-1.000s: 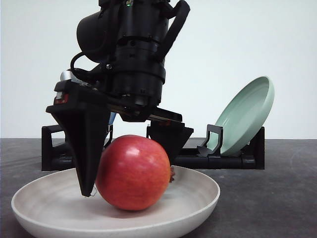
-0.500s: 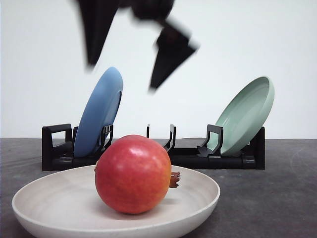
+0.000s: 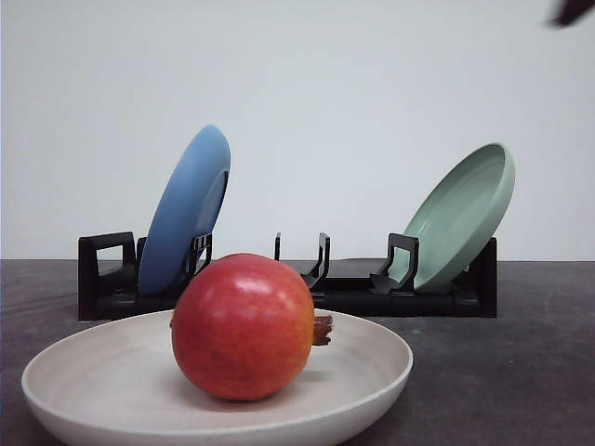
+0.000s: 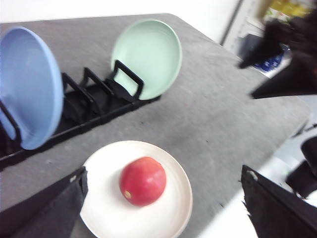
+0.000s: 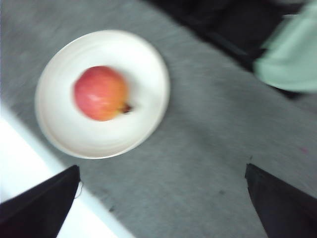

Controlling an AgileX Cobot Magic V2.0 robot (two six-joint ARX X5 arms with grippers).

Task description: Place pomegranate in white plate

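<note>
Dark grey worktop [image 3: 521,372], plain white wall behind. Pomegranate [image 3: 244,327] sits in the white plate [image 3: 372,367] at the worktop's near edge, nothing touching it. Placement looks done; only pulling clear is left. My left claw [image 4: 163,206] and right claw [image 5: 163,203] are both spread wide, empty, high above the plate. Right wrist view is blurred. Blue plate [image 3: 186,209] and green plate [image 3: 460,218] stand in the rack [image 3: 353,297] behind.

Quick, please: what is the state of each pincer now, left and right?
Left pincer: open, holding nothing.
Right pincer: open, holding nothing; the round red pomegranate lies apart in the wide cream-white round plate.
</note>
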